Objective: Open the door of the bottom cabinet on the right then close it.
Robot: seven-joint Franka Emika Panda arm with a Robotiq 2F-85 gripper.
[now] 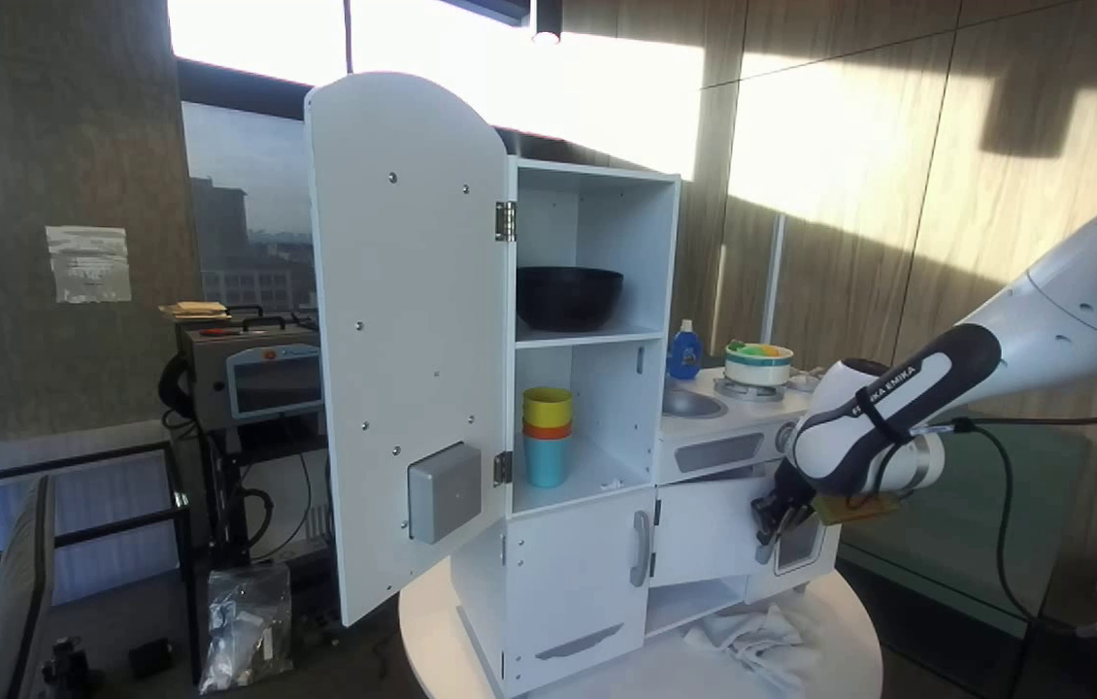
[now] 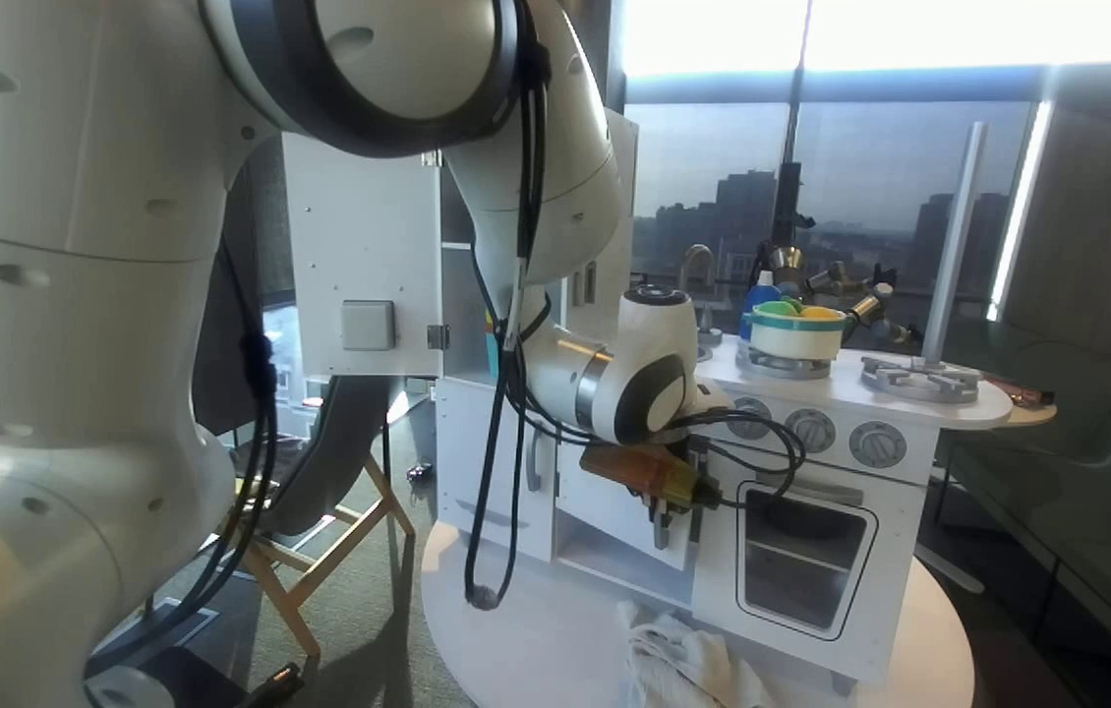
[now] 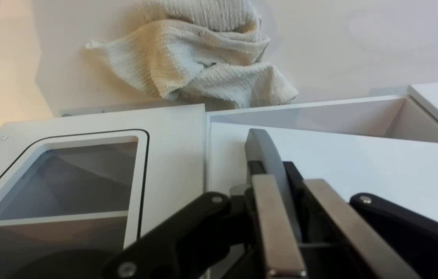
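Observation:
The white bottom cabinet door (image 1: 707, 534) is hinged on its side by the tall cupboard and stands ajar. It also shows in an exterior view (image 2: 605, 497) and in the wrist view (image 3: 378, 166). The cabinet's inside shows below the door's lower edge. A grey curved handle (image 3: 262, 147) stands upright on the door near its free edge. My gripper (image 3: 273, 166) has one finger on each side of this handle and is closed around it. In both exterior views the gripper (image 1: 770, 539) is at the door's free edge, partly hidden by the wrist in one place (image 2: 661, 521).
The oven door (image 2: 801, 551) is beside the cabinet door. A crumpled cloth (image 3: 199, 58) lies on the round table (image 2: 516, 629) before the cabinet. The lower fridge door (image 1: 578, 592) is shut; the tall upper door (image 1: 403, 369) is wide open. A pot (image 1: 758, 367) stands on the stove.

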